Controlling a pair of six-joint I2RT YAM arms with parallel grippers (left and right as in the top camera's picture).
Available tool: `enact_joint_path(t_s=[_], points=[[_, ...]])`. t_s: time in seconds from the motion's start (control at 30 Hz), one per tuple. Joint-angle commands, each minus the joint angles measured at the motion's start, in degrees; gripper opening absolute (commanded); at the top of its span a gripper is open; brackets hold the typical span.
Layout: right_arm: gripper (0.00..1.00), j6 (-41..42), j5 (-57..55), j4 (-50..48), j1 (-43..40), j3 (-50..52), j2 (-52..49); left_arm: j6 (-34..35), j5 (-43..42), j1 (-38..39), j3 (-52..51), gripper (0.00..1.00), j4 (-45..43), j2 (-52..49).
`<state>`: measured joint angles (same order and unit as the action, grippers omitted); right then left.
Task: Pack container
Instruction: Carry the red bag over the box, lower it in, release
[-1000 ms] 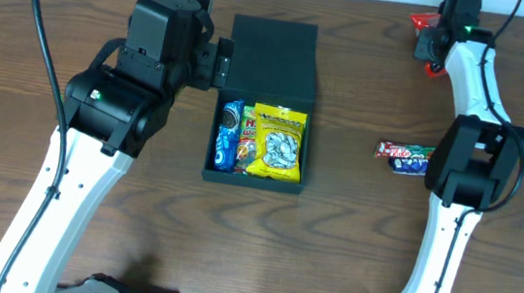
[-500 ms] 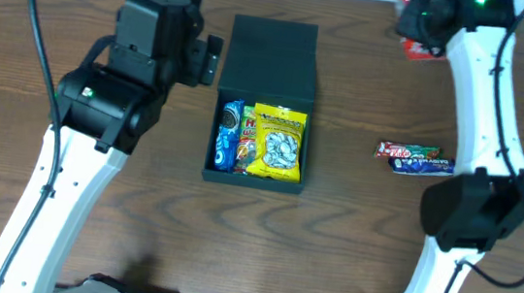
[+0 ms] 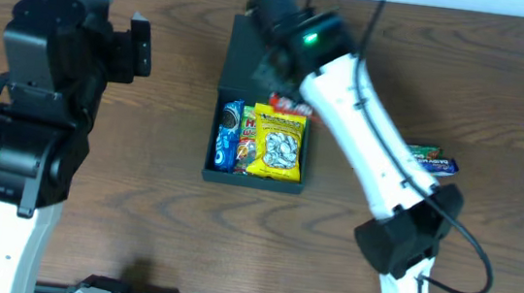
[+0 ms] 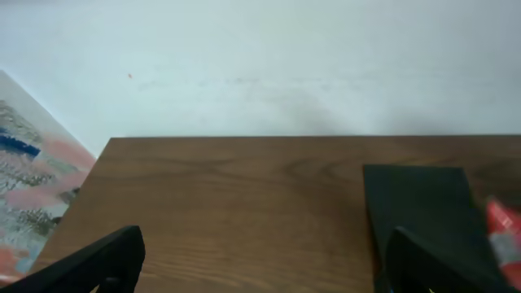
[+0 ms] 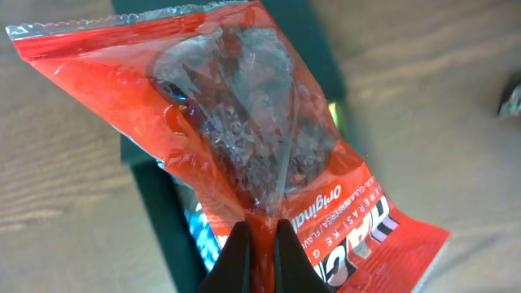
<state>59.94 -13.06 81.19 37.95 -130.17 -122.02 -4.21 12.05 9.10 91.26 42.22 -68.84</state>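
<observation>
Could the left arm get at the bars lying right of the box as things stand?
Probably not. The left gripper sits open on the far side of the box, and the right arm, holding a red packet, stretches across in front of the bars.

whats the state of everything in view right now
container: open, lid folded back, part filled
yellow packet: lying in container
blue packet: lying in container
red packet: pinched at one edge, held over container
right gripper: shut on red packet
left gripper: open, empty
bars: on table, outside container
</observation>
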Motion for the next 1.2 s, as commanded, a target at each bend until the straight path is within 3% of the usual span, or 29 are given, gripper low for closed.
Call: enact_joint_path(t_s=[0.0,0.1,0.33,0.73,0.83,0.9,1.13,1.17], points=[[0.02,11.80,-7.21,0.94,4.07,2.36,0.22,-0.09,0.37,-0.24,0.79,0.95,0.39,0.63],[0.02,19.21,-7.82,0.94,7.30,7.28,0.17,-0.09,0.33,-0.24,0.79,0.95,1.29,0.68],[0.02,26.84,-7.50,1.99,8.00,15.43,0.17,-0.04,-0.33,-0.24,0.79,0.95,1.27,0.68],[0.02,25.05,-6.51,-5.84,7.76,25.94,0.17,-0.07,-1.60,-0.22,0.79,0.95,1.25,0.72],[0.39,20.26,-6.43,-7.06,7.30,25.40,0.35,-0.07,-1.60,-0.22,0.79,0.95,1.22,0.72],[0.54,15.45,-5.97,-7.06,6.88,23.50,0.66,-0.07,-1.60,-0.22,0.79,0.95,1.18,0.72],[0.71,-1.20,-5.42,-6.86,6.58,13.49,3.76,-0.07,-1.60,-0.22,0.79,0.95,0.48,0.72],[0.67,-4.57,-5.88,-6.86,6.58,11.91,4.57,-0.07,-1.60,-0.22,0.79,0.95,0.37,0.72]])
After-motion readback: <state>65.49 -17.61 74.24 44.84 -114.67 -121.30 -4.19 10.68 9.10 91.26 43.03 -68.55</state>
